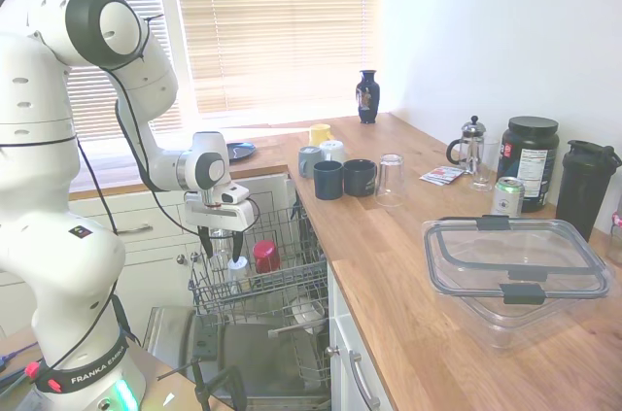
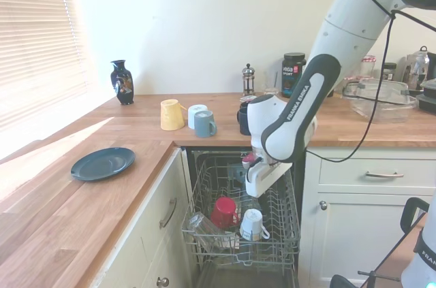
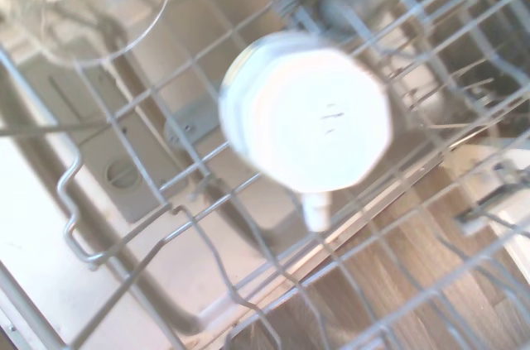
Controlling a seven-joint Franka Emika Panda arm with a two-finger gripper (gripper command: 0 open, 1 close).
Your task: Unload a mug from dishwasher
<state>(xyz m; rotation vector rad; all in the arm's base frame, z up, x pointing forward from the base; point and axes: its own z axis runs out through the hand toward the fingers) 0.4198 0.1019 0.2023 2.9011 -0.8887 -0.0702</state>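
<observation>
Kitchen dishwasher [image 2: 272, 227] rack holds the mug [image 2: 251, 224] upside down — tool [image 1: 222, 248] above, fingers apart.

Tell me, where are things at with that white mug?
Fingers open, empty, hanging above the rack. White mug upside down in the dishwasher, untouched. Red cup close beside it, glass lying nearby.

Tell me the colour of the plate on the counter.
Dark blue; the plate shows best in the second exterior view.

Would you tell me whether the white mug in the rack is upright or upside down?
Upside down: the white mug shows its flat base upward in the wire rack.
</observation>
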